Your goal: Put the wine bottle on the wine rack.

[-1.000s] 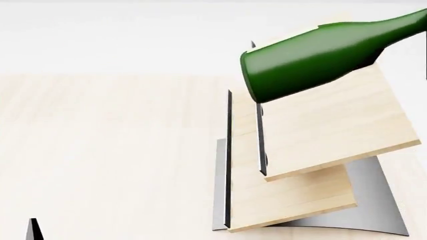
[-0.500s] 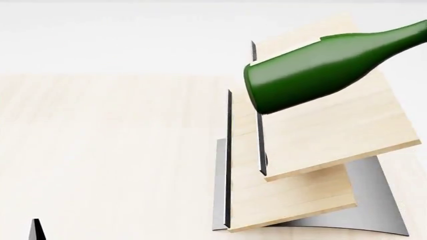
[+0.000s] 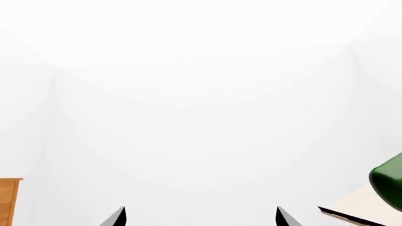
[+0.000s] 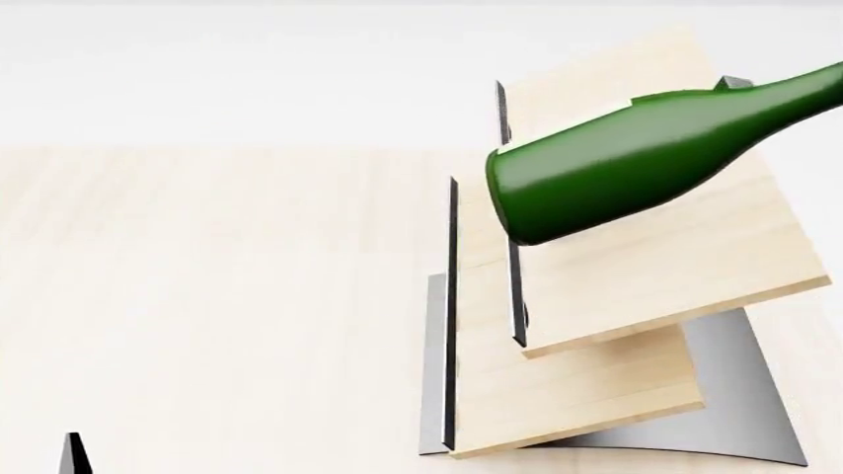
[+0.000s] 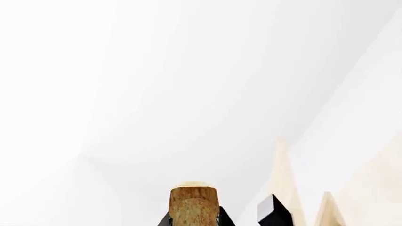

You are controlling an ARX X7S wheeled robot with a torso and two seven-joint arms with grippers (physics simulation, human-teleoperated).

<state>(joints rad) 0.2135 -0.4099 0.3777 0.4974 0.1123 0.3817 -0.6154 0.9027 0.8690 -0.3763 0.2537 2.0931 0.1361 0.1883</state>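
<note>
The dark green wine bottle [image 4: 633, 158] hangs tilted just above the top board of the wine rack [image 4: 658, 267], base toward the rack's dark left edges, neck running off the right edge of the head view. In the right wrist view its tan cork [image 5: 194, 202] stands between the dark fingers of my right gripper [image 5: 195, 221], which is shut on the bottle. My left gripper [image 3: 199, 217] is open with nothing in it, off to the rack's left. One of its fingertips [image 4: 75, 456] shows at the bottom left of the head view.
The rack stands on a curved grey metal base [image 4: 744, 395] on the pale wood table [image 4: 211, 296]. A corner of a reddish-brown cabinet [image 3: 7, 200] shows in the left wrist view. A small black peg [image 5: 274, 213] sits beside light boards [image 5: 284, 183].
The bottle has sunk a little lower toward the top board and shifted slightly right. The left fingertip has barely moved.
</note>
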